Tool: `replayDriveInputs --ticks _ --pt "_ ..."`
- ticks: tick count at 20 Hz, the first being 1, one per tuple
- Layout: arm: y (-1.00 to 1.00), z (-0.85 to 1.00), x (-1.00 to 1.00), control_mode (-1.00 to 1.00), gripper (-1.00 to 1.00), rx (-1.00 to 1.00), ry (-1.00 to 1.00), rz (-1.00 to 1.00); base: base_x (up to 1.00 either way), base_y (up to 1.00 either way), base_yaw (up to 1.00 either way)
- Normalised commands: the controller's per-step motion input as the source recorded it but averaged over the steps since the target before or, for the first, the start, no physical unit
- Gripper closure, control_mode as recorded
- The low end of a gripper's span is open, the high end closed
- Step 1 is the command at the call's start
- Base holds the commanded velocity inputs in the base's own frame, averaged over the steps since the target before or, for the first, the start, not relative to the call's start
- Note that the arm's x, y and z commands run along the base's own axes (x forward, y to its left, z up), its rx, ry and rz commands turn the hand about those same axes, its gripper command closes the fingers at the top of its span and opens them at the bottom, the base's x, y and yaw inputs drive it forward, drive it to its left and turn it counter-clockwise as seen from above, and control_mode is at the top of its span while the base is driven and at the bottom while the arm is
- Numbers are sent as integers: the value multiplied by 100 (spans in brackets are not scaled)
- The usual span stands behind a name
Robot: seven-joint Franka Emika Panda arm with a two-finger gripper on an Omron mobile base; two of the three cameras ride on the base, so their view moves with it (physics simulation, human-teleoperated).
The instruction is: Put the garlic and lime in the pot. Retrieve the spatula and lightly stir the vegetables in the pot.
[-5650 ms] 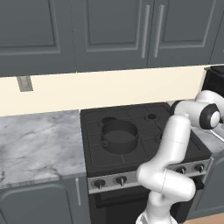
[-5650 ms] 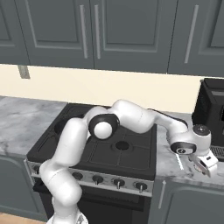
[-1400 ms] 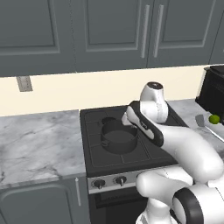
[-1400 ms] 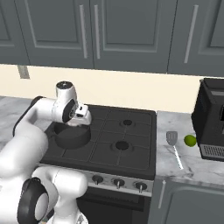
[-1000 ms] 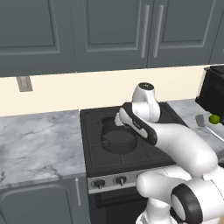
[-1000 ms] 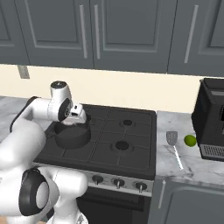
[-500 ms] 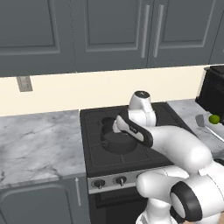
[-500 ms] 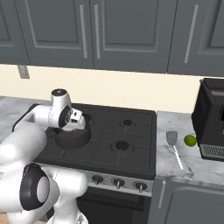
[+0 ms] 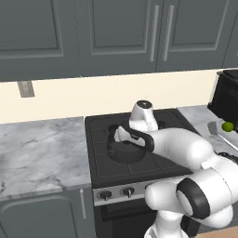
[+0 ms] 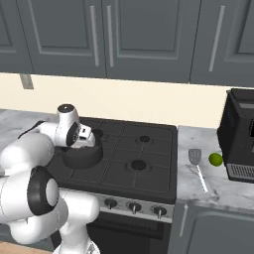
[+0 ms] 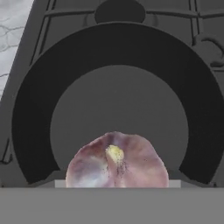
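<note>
Centrally, the pot (image 11: 118, 109) sat on the front-left burner of the stove (image 10: 144, 163), its dark rim forming a wide ring around a flat grey floor as seen in the hand view. The garlic (image 11: 116, 161) appeared low in that view, a pinkish-white bulb with a yellowish centre, directly over the pot's interior at the near rim; whether it was touching the floor of the pot could not be told. The claw (image 9: 122, 135) was positioned just above the pot (image 9: 124, 149) in the left base view, with the white arm arching over the stove from the front right. Its fingertips were at the sides of the garlic in the hand view, and the claw was closed on the garlic and had hold of it.

On the marble worktop (image 10: 208, 191) to the right of the stove, the lime (image 10: 215, 159) lay near the back right, just beside the black appliance (image 10: 240, 134). The spatula (image 10: 197, 166) lay just left of the lime, blade toward the wall and thin handle running toward the front edge. Both were well apart from the pot (image 10: 82, 156). Another marble worktop (image 9: 42, 148) extended left of the stove.
</note>
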Motion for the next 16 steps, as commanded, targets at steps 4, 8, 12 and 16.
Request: replayDriveInputs --ticks 4,8,12,16 --pt "1 -4 6 -100 100 0 1 0 0 0 0" --pt "0 -26 18 -100 100 0 1 0 0 0 0" --pt "0 -25 7 -100 100 0 0 0 0 0 0" --pt "1 -6 0 -100 100 0 0 0 0 0 0"
